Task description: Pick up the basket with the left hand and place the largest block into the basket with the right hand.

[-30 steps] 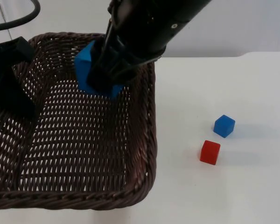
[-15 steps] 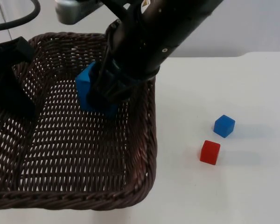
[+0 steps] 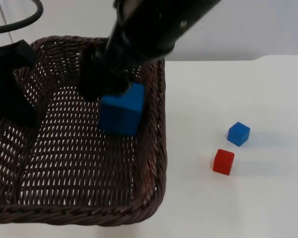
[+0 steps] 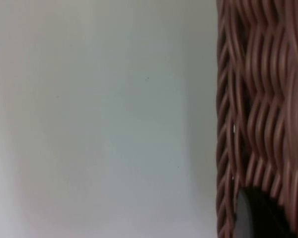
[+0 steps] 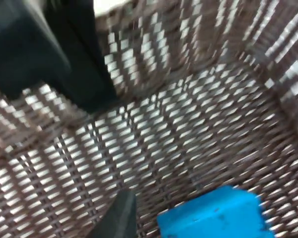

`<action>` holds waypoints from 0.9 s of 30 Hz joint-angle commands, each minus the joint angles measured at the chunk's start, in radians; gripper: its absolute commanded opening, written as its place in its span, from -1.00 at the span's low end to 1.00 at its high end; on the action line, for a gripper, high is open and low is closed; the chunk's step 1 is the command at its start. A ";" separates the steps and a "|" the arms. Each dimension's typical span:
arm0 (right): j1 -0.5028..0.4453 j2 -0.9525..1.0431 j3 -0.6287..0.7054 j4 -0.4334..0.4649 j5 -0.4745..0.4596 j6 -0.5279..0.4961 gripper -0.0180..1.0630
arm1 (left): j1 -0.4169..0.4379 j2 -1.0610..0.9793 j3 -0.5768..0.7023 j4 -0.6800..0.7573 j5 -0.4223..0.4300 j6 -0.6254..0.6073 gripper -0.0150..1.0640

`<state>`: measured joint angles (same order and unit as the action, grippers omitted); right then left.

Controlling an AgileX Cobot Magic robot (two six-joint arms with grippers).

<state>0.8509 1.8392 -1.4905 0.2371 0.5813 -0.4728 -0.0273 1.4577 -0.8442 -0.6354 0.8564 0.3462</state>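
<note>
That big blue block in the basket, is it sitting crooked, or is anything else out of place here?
Nothing stands out. The big blue block lies in the basket near its right wall, just below the right gripper. The left gripper holds the basket's left rim. A small blue cube and a red cube sit on the table.

White table (image 3: 268, 208), two small blocks (image 3: 238, 134)

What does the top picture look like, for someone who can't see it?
A big blue block sits inside a dark wicker basket, just below the right gripper. The left gripper holds the basket's left side. A small blue block and a red block lie on the white table.
</note>
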 commanded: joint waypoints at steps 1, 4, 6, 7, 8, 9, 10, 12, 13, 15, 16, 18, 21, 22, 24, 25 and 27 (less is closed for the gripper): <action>-0.018 -0.058 -0.002 -0.006 0.013 0.015 0.98 | 0.003 -0.010 0.000 -0.036 -0.001 -0.003 -0.98; -0.040 -0.107 0.000 -0.019 0.049 0.045 0.98 | 0.003 -0.010 0.000 -0.036 0.002 -0.003 -0.98; -0.066 -0.157 0.030 -0.028 0.060 0.065 0.98 | 0.003 -0.010 0.000 -0.036 0.002 -0.003 -0.98; -0.081 -0.190 0.055 -0.028 0.049 0.065 0.98 | 0.003 -0.010 0.000 -0.036 0.002 -0.003 -0.98; -0.093 -0.224 0.093 -0.026 0.035 0.065 0.98 | 0.003 -0.010 0.000 -0.036 0.002 -0.003 -0.98; -0.105 -0.261 0.137 -0.026 0.014 0.065 0.98 | 0.003 -0.010 0.000 -0.036 0.002 -0.003 -0.98; -0.105 -0.261 0.137 -0.026 0.014 0.065 0.98 | 0.003 -0.010 0.000 -0.036 0.002 -0.003 -0.98; -0.125 -0.331 0.225 -0.026 -0.021 0.065 0.98 | 0.003 -0.010 0.000 -0.036 0.000 -0.003 -0.98; -0.134 -0.368 0.269 -0.026 -0.028 0.065 0.98 | 0.003 -0.010 0.000 -0.036 -0.002 -0.003 -0.98; -0.147 -0.431 0.344 -0.026 -0.033 0.067 0.98 | 0.003 -0.010 0.000 -0.036 -0.002 -0.003 -0.98; -0.147 -0.431 0.344 -0.026 -0.033 0.067 0.98 | 0.003 -0.010 0.000 -0.036 -0.002 -0.003 -0.98; -0.149 -0.492 0.396 -0.026 -0.033 0.088 0.98 | 0.003 -0.010 0.000 -0.036 -0.004 -0.003 -0.98; -0.149 -0.561 0.453 -0.026 -0.054 0.138 0.98 | 0.003 -0.010 0.000 -0.041 -0.009 -0.007 -0.98; -0.149 -0.561 0.453 -0.026 -0.054 0.138 0.98 | 0.003 -0.010 0.000 -0.041 -0.009 -0.007 -0.98; -0.149 -0.598 0.474 -0.026 -0.070 0.157 0.98 | 0.003 -0.010 0.000 -0.041 -0.011 -0.011 -0.98; -0.149 -0.614 0.476 -0.026 -0.070 0.169 0.98 | 0.003 -0.010 0.000 -0.041 -0.022 -0.011 -0.98; -0.149 -0.635 0.476 -0.026 -0.070 0.176 0.98 | 0.003 -0.010 0.000 -0.047 -0.052 -0.017 -0.98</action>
<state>0.7048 1.2365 -1.0216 0.2096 0.5305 -0.3127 -0.0273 1.4577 -0.8442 -0.6354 0.8361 0.3426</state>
